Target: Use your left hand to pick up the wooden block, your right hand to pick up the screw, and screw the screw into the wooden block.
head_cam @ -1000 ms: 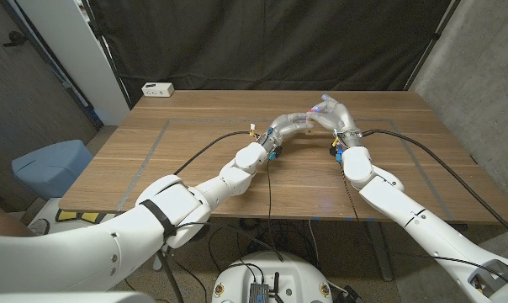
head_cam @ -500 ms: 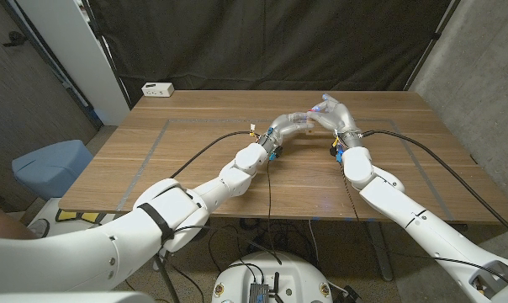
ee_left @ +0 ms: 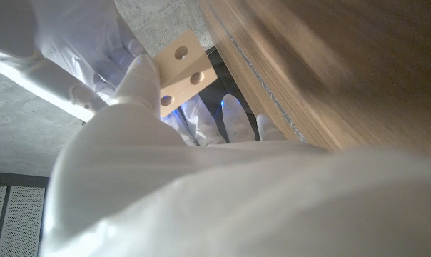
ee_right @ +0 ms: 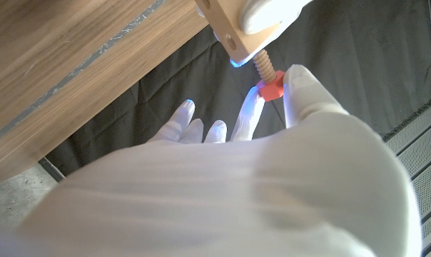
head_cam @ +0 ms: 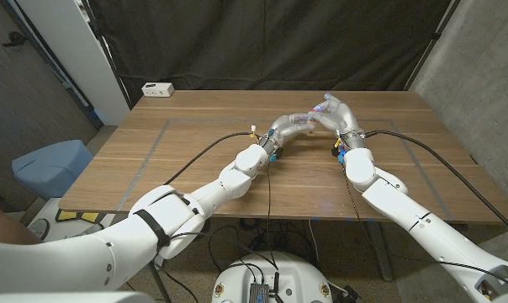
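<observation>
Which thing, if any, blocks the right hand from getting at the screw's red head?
Probably nothing: the right hand already pinches the screw by its red head, its thread entering the wooden block the left hand holds.

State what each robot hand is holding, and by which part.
Left hand grips the wooden block at one end. Right hand pinches the screw by its red head.

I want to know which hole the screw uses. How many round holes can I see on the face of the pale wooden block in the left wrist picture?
3 on the flat pale wooden block: one near its upper edge, one lower right, one lower left beside the white robot hand holding it. Others may be hidden.
</observation>
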Available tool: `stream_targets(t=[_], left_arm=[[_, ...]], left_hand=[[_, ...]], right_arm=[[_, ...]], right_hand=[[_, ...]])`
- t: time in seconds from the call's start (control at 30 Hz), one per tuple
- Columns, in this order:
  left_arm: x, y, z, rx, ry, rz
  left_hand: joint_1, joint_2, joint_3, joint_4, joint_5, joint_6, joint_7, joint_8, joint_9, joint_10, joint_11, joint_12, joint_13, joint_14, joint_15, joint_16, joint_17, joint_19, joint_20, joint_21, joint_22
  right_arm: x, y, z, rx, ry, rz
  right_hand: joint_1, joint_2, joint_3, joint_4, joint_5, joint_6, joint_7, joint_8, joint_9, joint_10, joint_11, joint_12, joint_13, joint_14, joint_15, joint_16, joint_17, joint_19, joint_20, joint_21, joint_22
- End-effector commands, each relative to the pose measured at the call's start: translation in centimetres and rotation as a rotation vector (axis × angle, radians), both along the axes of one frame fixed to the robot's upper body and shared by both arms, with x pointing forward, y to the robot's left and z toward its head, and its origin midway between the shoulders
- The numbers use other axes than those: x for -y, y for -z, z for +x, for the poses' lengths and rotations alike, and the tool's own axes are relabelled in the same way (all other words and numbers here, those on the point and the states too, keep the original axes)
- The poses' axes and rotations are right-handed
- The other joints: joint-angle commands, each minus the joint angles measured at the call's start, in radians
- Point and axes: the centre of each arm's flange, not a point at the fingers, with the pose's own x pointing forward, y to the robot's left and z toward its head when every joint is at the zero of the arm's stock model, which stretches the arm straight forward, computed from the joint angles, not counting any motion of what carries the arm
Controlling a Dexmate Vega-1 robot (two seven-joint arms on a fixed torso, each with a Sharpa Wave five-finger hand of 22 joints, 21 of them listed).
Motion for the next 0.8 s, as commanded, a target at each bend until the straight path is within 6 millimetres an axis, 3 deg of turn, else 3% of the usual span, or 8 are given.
stream_targets(t=[0.03,0.8], left_arm=[[0.35,0.23,-0.5,0.004,0.008,0.008],[0.45,0.47,-1.11,0.013,0.01,0.008]], left_hand=[[-0.027,0.062,-0.001,0.005,0.004,0.08,0.029,0.008,0.01,0.017,-0.009,0.009,0.066,0.01,-0.103,0.0,0.004,0.006,-0.002,0.009,0.003],[-0.027,0.062,-0.001,0.004,0.005,0.08,0.027,0.007,0.01,0.018,-0.01,0.006,0.067,0.01,-0.105,-0.001,0.004,0.006,-0.002,0.009,0.003]], right_arm=[[0.43,0.12,-0.87,0.012,0.012,0.004],[0.61,0.48,-1.44,0.016,0.012,0.009]], right_hand=[[0.0,0.006,0.0,0.003,0.008,-0.003,-0.003,0.005,0.003,0.008,-0.003,-0.001,0.003,0.01,-0.044,-0.003,0.005,0.012,-0.029,0.0,0.002],[0.0,0.005,0.001,0.003,0.009,-0.005,-0.004,0.012,0.001,0.009,0.0,-0.001,0.003,0.012,-0.042,-0.003,0.004,0.013,-0.028,0.0,0.002]])
